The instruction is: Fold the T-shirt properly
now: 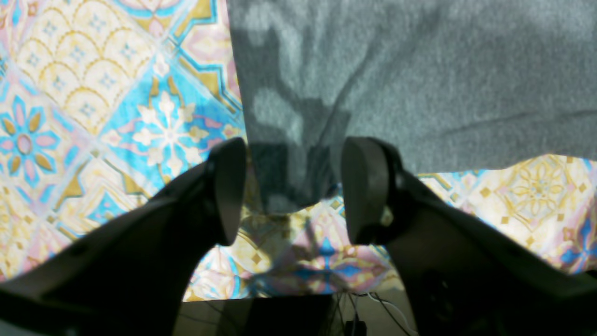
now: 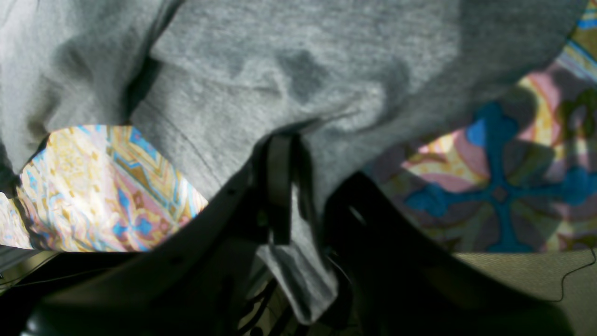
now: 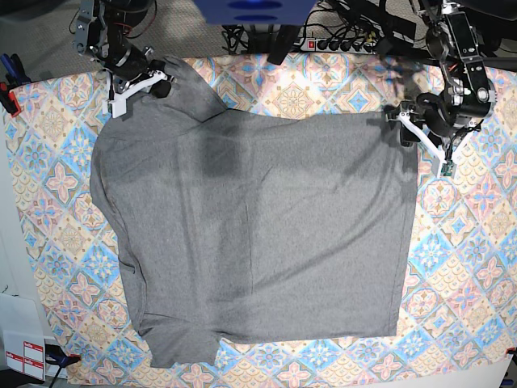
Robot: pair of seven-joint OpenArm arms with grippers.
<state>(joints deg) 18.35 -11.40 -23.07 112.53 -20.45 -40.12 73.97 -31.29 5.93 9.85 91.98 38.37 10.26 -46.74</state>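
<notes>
The grey T-shirt point(image 3: 258, 226) lies spread flat over most of the tablecloth. In the base view its far left corner is bunched up and lifted by my right gripper point(image 3: 156, 81). The right wrist view shows that gripper point(image 2: 298, 196) shut on a fold of the T-shirt point(image 2: 280, 70), with a flap of cloth hanging below the fingers. My left gripper point(image 3: 406, 125) is at the shirt's far right corner. In the left wrist view it point(image 1: 296, 191) stands open, and the corner of the T-shirt point(image 1: 419, 70) lies loose between the two fingers point(image 1: 228, 191).
The pastel diamond-patterned tablecloth point(image 3: 468, 242) covers the table around the shirt. Cables and a power strip point(image 3: 339, 42) run along the far edge. Red clamps point(image 3: 10, 101) sit at the left edge. Floor and wires show past the table edge point(image 1: 280, 298).
</notes>
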